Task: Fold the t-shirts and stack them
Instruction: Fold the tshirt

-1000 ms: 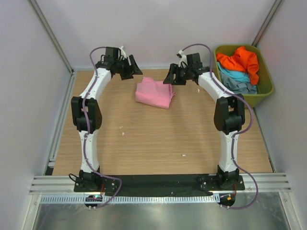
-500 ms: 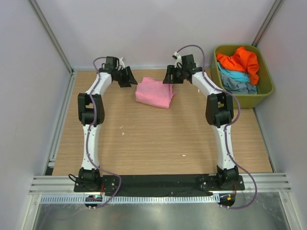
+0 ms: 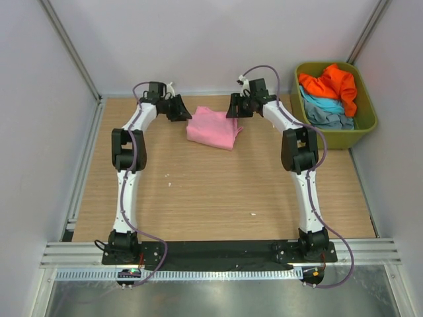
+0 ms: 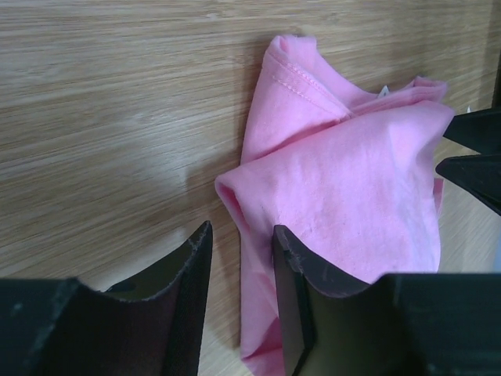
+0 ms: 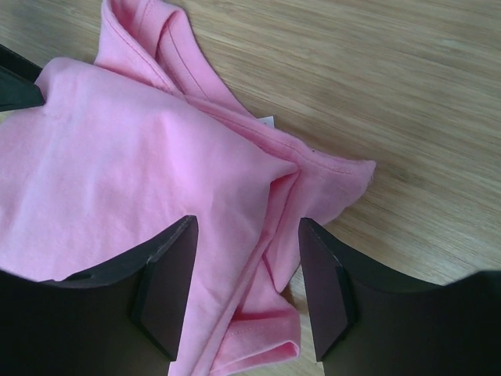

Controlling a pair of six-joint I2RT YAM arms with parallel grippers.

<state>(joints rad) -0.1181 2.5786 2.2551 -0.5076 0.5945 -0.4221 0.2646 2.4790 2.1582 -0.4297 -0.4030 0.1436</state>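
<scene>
A pink t-shirt [image 3: 213,128] lies loosely folded on the wooden table at the back centre. My left gripper [image 3: 180,109] is at its left far edge and my right gripper [image 3: 232,108] at its right far edge. In the left wrist view the left gripper [image 4: 243,235] is open, with a fold of the pink t-shirt [image 4: 352,180] between the jaws, not clamped. In the right wrist view the right gripper [image 5: 247,227] is open and straddles the hem of the pink t-shirt [image 5: 141,172]. An orange t-shirt [image 3: 330,82], a light blue one [image 3: 322,104] and a grey-blue one [image 3: 330,119] lie in the tub.
The olive-green tub [image 3: 367,125] stands at the back right corner, beside the right arm. The back wall is close behind both grippers. Bare wooden table [image 3: 211,191] stretches in front of the pink t-shirt.
Both grippers have come down and inward from above the table to the pink t-shirt's left and right far edges. The t-shirt has not moved.
</scene>
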